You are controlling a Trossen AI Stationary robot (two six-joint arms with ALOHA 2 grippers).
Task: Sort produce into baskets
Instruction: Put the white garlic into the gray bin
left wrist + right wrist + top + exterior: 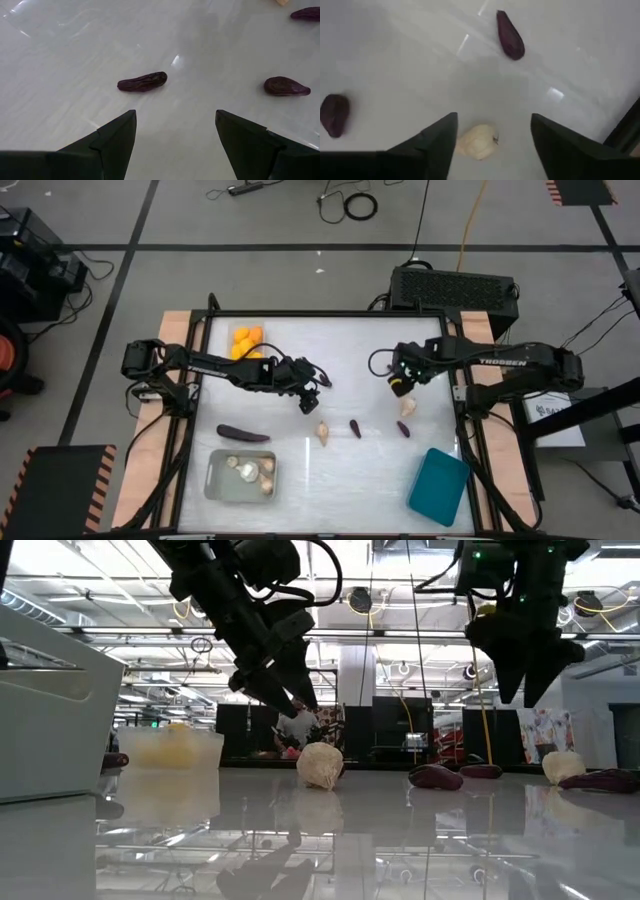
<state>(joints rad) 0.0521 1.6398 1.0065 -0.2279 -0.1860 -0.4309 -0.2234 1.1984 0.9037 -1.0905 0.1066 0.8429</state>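
My left gripper (pixel 308 404) hangs open above the middle of the table. In its wrist view a small dark purple eggplant (pixel 143 81) lies on the table ahead of its fingers. My right gripper (pixel 400 388) hangs open above the table's right part, with a pale knobbly bulb (pixel 477 141) lying on the table below, between its fingers and apart from them. Loose on the table lie another bulb (pixel 322 432), three more small eggplants (pixel 355 428) (pixel 403 428) and a long eggplant (pixel 243 433). A grey basket (pixel 214 480) holds bulbs, a clear basket (pixel 236 330) holds orange fruits, and there is a teal basket (pixel 438 485).
The grey basket stands at the near left, the teal basket at the near right and the clear basket at the far left. A black box (pixel 452 286) sits beyond the table's far edge. Bare table top lies between the two arms.
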